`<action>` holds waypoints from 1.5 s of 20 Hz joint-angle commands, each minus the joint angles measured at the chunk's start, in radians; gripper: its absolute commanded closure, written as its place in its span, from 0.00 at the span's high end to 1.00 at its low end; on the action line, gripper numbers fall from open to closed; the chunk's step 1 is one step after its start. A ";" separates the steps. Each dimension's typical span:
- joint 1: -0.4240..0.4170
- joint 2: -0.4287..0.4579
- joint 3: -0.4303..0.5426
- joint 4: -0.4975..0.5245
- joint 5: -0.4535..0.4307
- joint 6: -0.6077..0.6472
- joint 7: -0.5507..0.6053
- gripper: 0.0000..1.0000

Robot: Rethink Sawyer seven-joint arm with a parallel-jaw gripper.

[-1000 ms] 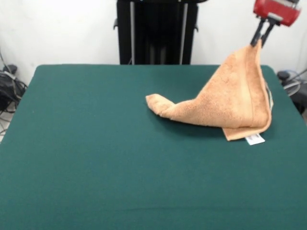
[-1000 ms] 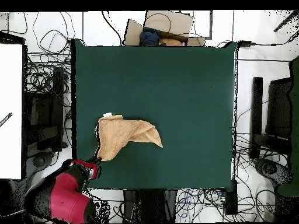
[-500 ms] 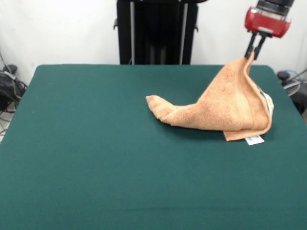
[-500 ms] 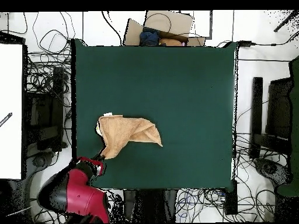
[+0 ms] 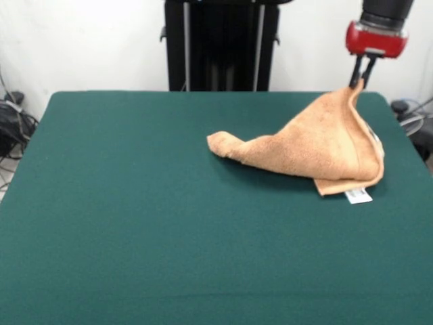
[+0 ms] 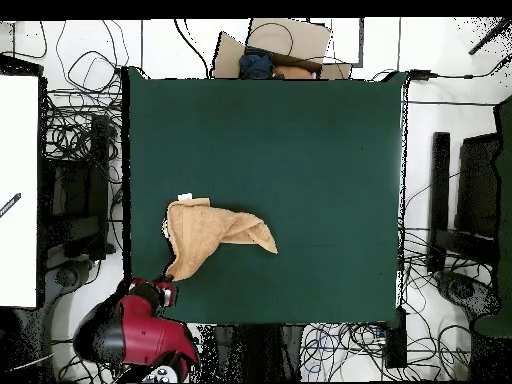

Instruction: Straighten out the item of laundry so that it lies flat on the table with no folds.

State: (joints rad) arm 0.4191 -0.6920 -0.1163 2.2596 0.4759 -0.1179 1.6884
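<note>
Orange-tan towel [image 5: 318,145] peaked under the pincer [image 5: 357,82], one corner pinched, lifted.

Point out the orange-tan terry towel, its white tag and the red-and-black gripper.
orange-tan terry towel [image 5: 318,145]: front view, middle of the raised cloth.
white tag [image 5: 358,196]: front view, tag flat on the table by the towel's near corner.
red-and-black gripper [image 5: 358,80]: front view, fingertips pinching the towel's lifted corner.

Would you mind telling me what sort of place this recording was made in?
Probably a robotics lab: a red and black robot arm's gripper holds a corner of an orange-tan terry towel over a green cloth-topped table, with tangled cables on the floor around it.
</note>
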 commanded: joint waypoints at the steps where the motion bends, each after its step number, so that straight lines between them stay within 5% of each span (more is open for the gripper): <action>1: -0.148 0.002 0.205 0.088 -0.125 -0.082 0.277 0.00; 4: -0.275 0.075 0.283 0.100 -0.243 -0.181 0.297 0.00; 10: -0.338 0.061 0.290 0.119 -0.304 -0.171 0.285 0.00; 19: -0.291 -0.096 0.235 0.132 -0.230 0.012 0.223 0.00; 30: -0.104 -0.271 0.047 0.064 -0.171 0.313 0.223 0.00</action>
State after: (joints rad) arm 0.2447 -0.8800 0.0172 2.3776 0.2433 -0.0027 1.6884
